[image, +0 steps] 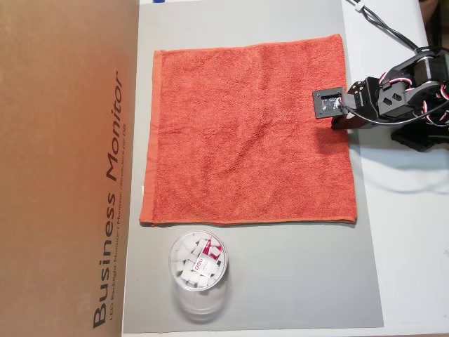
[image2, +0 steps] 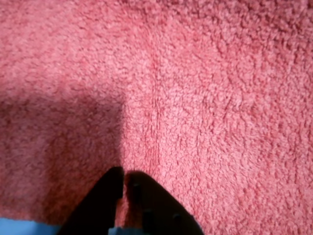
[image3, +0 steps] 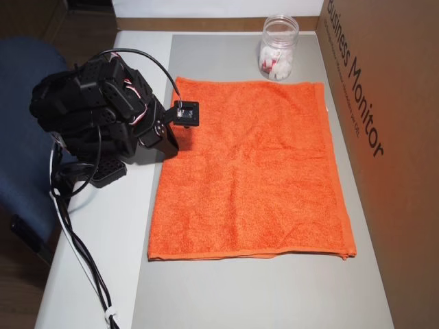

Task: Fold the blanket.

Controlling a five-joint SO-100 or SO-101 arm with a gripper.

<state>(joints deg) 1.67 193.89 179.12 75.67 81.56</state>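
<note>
Gripper, fingers nearly pressed together, pinches nothing above the flat blanket; soft, light, floppy terry, best pinched at a corner.

Rough, looped terry cloth of the blanket, matt grey mat, clear glossy plastic jar, brown cardboard box.
</note>
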